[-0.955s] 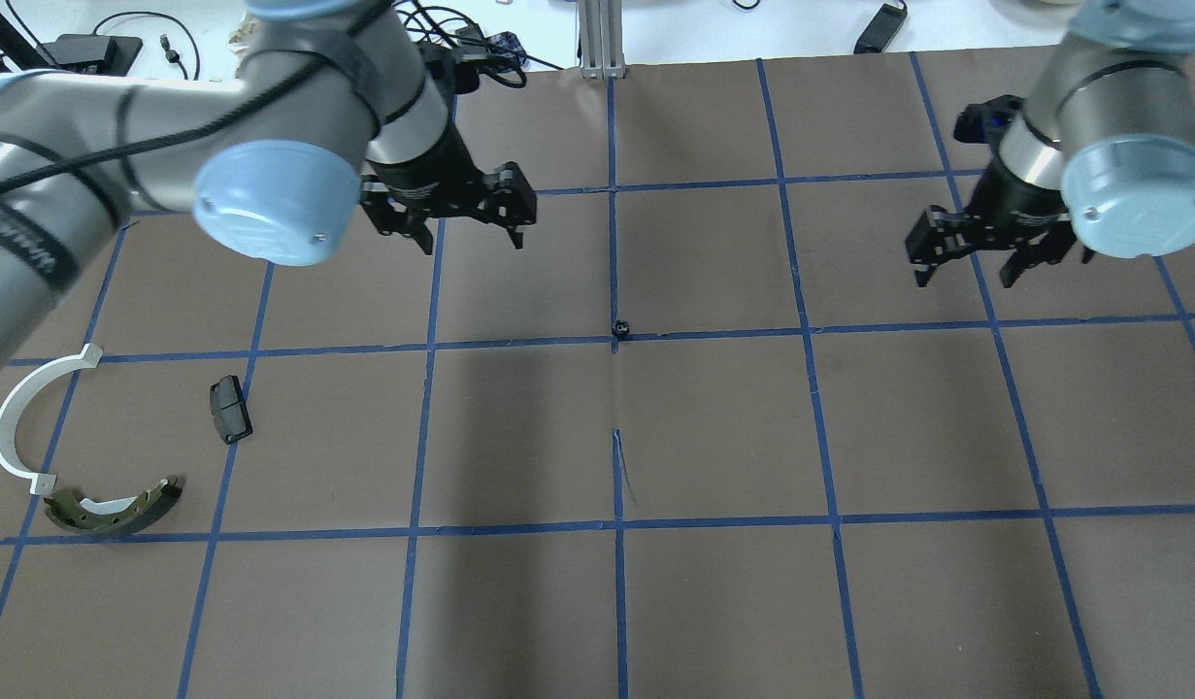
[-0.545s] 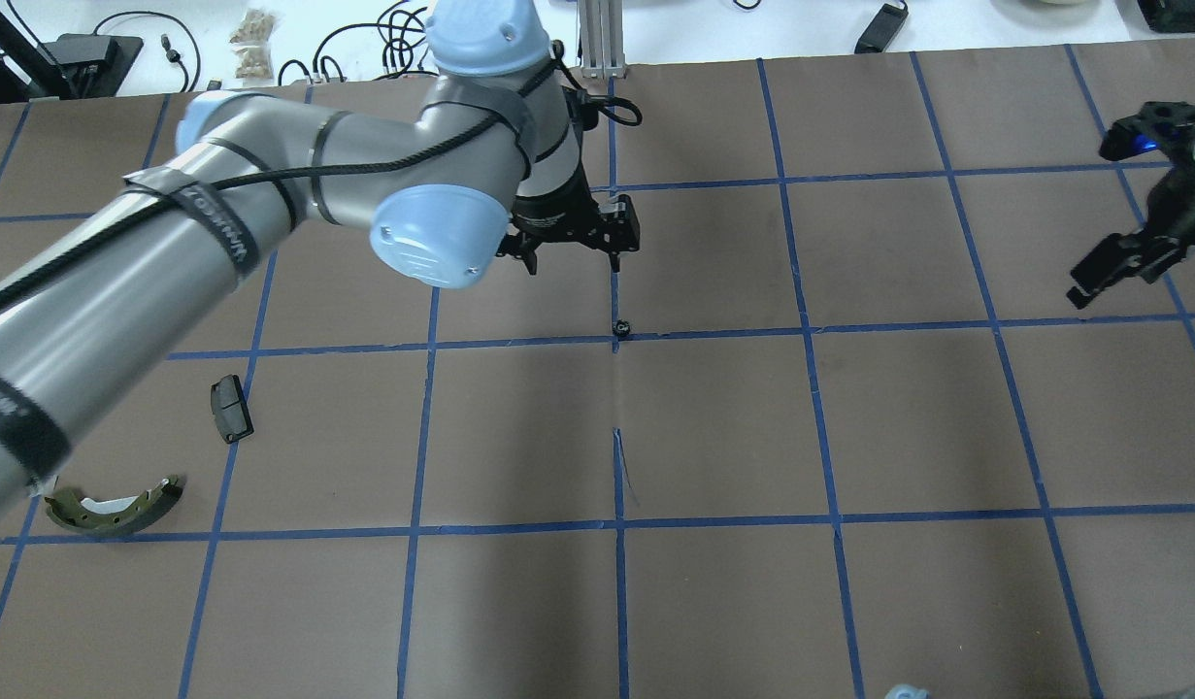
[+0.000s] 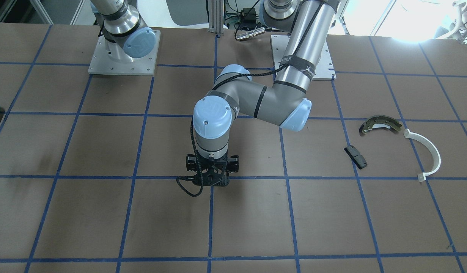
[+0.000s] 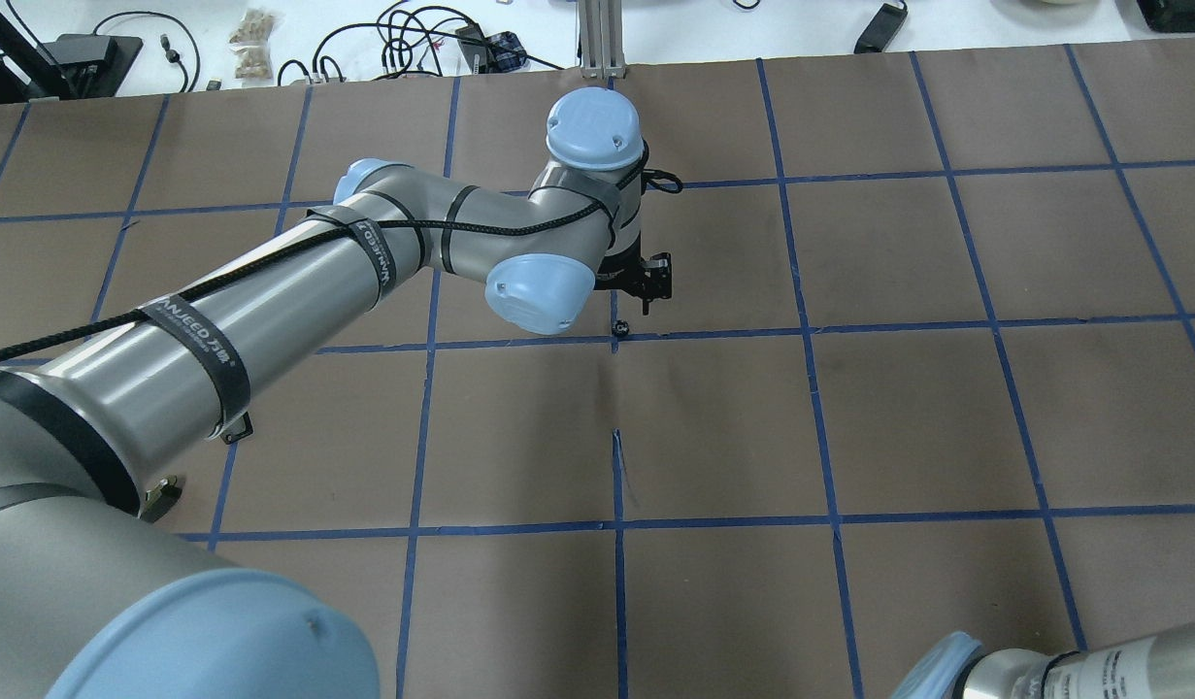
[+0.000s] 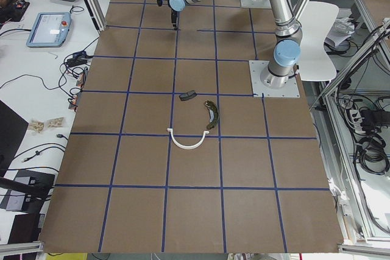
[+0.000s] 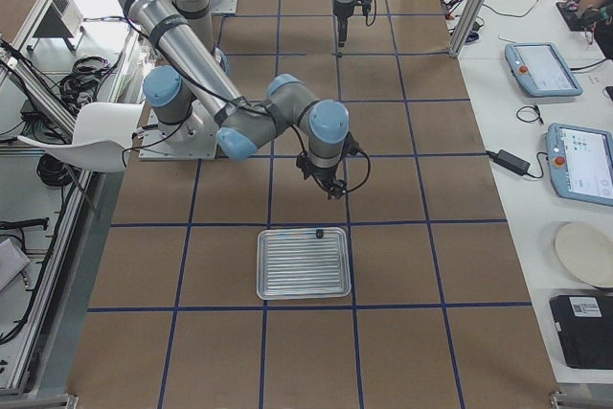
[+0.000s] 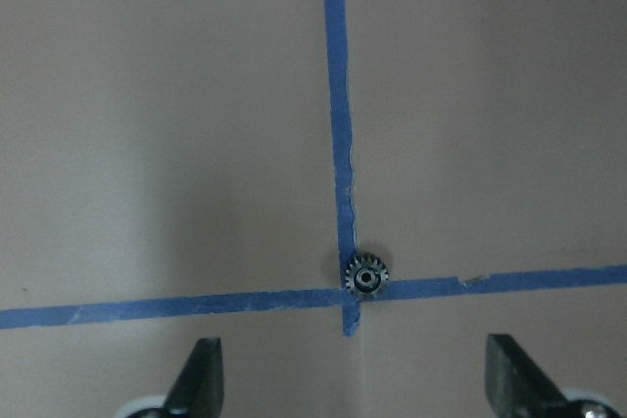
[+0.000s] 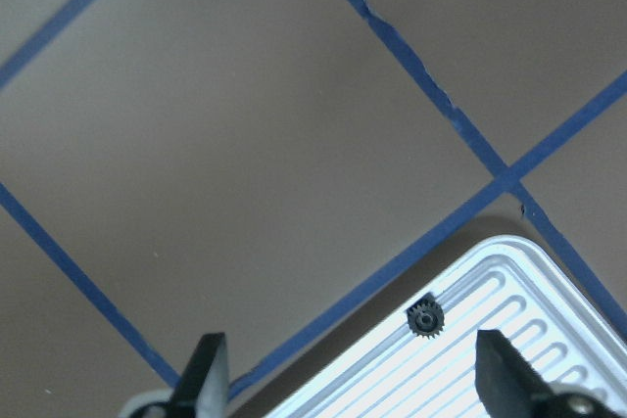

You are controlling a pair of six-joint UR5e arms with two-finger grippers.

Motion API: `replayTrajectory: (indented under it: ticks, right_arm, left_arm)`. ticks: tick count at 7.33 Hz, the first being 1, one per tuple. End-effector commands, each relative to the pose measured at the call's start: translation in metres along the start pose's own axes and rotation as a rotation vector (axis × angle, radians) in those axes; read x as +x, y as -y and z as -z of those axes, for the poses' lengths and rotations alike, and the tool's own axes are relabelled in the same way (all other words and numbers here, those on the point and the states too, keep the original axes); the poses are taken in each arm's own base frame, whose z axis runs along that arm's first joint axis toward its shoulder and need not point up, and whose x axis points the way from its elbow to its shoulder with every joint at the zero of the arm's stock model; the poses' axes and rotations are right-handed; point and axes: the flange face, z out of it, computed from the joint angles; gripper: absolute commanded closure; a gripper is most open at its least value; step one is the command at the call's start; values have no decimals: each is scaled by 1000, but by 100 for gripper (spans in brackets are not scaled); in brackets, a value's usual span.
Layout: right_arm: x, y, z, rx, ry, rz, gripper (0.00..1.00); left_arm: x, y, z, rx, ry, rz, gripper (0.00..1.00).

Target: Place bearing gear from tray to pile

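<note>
The right hand [image 8: 353, 369] is hovering with its fingers [image 8: 206, 374] spread wide, gripping nothing, just beside the corner of the tray [image 8: 534, 335]; the gear [image 8: 425, 320] is lying flat inside that corner, close against the rim, so the hand is probably lining up to come down around it. The tray is sitting at the right end of the bench [image 4: 849, 437], well apart from the pile [image 5: 211, 115] at the left end; one arm likely cannot carry that far, which may be why a second gear [image 7: 366, 278] is resting on the crossing of blue tape [image 7: 338, 95] at mid-bench. The left hand [image 7: 358, 379] is hanging over that second gear, fingers apart and empty, seemingly preparing to take it onward. The pile is lying beyond: brake shoe [image 3: 381, 123], white half-ring [image 3: 430, 153] and black pad [image 3: 356, 156], close together.
</note>
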Motion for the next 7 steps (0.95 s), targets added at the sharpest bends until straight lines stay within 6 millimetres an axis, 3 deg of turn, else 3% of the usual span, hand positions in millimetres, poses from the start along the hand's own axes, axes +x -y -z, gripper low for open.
replayTrajectory:
  ticks: [1,4,5,7]
  right_arm:
    - [20,-66,-51,79,-27,132,15]
    - [18,-69,-78,114,-8,317,17]
    - [21,-70,-78,104,-26,366,21]
    - [29,-68,-90,124,-96,487,21]
  left_arm:
    - [9,1,-22,-7,4,2,14]
    - [13,-5,-41,-29,15,-7,35]
    - [14,-2,-42,-25,12,-9,46]
    - [15,1,-40,-17,10,-21,80]
